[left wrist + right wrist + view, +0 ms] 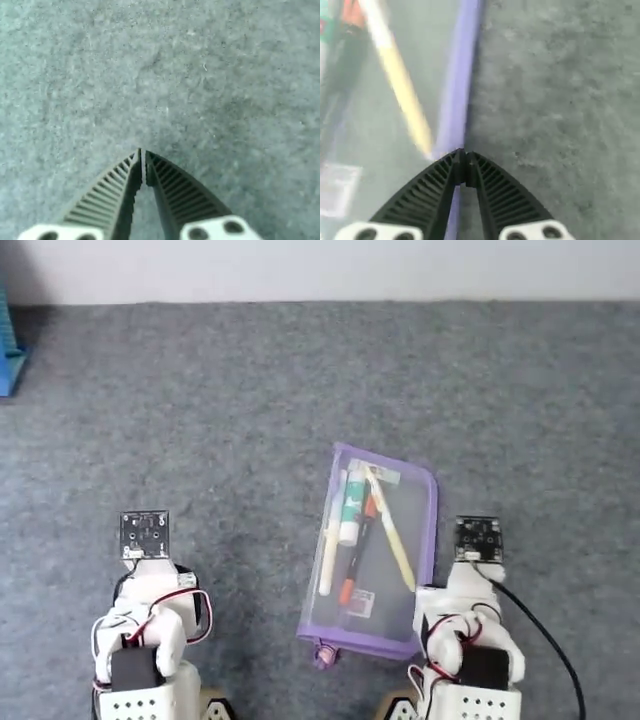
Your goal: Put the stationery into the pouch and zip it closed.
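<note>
On the grey carpet [200,390] beside the right arm: clear purple-edged plastic pouch [431,540], yellow pencil [392,535] and pens [351,515] inside. Left gripper [142,155] and right gripper [461,156] both clenched, empty; right one over pouch's edge. Loading seems done; next, check zip, tug purple slider [321,654] if gaping.

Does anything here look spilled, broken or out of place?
Nothing stands out. The pens lie inside the clear purple pouch, which rests flat, only slightly slanted, by the right pincer. The left pincer is shut over the grey table.
</note>
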